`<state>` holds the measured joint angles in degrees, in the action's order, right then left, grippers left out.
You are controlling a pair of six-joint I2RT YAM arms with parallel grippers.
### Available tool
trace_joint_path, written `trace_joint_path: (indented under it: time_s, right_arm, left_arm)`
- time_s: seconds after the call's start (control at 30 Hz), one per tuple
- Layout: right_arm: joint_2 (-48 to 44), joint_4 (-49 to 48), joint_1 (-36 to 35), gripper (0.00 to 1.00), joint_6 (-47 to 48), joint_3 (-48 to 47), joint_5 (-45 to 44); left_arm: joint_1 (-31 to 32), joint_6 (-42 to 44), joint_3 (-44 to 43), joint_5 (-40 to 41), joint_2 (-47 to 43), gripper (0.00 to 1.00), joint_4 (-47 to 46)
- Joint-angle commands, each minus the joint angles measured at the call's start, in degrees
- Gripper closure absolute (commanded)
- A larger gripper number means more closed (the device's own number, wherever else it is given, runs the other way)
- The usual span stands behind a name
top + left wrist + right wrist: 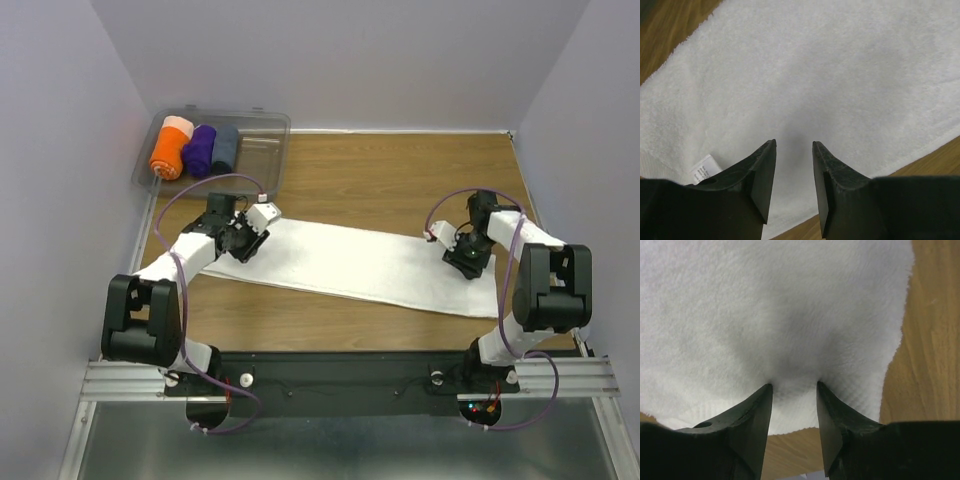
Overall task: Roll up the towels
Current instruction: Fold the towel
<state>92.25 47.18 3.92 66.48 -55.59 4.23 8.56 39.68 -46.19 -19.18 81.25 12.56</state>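
Note:
The white towel point(350, 262) lies flat and unrolled across the wooden table, long side running left to right. My left gripper point(245, 243) hangs over its left end, jaws open with white cloth showing between them point(793, 145); a small label point(703, 170) shows at the towel's edge. My right gripper point(468, 262) is over the towel's right end, jaws open, both fingertips point(766, 388) pressing down into the cloth point(790, 315) near its edge.
A clear plastic bin point(262, 150) at the back left holds an orange roll point(170, 150), a purple roll point(201, 148) and a grey-blue roll point(226, 146). White walls close in left, right and back. Bare wood point(400, 180) lies behind the towel.

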Motion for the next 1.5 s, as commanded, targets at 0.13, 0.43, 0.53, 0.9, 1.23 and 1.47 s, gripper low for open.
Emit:
trace_joint_path:
  time_s: [0.13, 0.43, 0.53, 0.9, 1.23, 1.47]
  right_arm:
    - [1.09, 8.63, 2.32, 0.48, -3.80, -12.95, 5.70]
    - [9.43, 11.79, 10.03, 0.35, -12.85, -22.18, 8.07]
    - [16.27, 20.65, 17.42, 0.36, -15.24, -29.29, 13.86]
    - [19.53, 13.21, 20.51, 0.46, -20.24, -26.49, 15.10]
    - [33.25, 9.25, 20.25, 0.54, -30.43, -40.81, 15.55]
    - [40.90, 9.24, 17.09, 0.53, -35.62, -56.80, 16.69]
  left_arm:
    - [4.36, -9.71, -5.65, 3.53, 7.94, 0.54, -3.86]
    - [7.44, -17.08, -11.46, 3.45, 15.78, 0.52, -3.59]
    - [7.44, -21.30, -11.99, 3.01, 17.18, 0.52, -3.07]
    - [6.83, -23.86, -7.07, 3.62, 13.50, 0.53, -2.80]
    - [5.77, -27.72, -9.53, 4.50, 11.03, 0.53, -0.69]
    - [5.51, -30.27, -10.76, -1.29, 7.17, 0.53, -0.16]
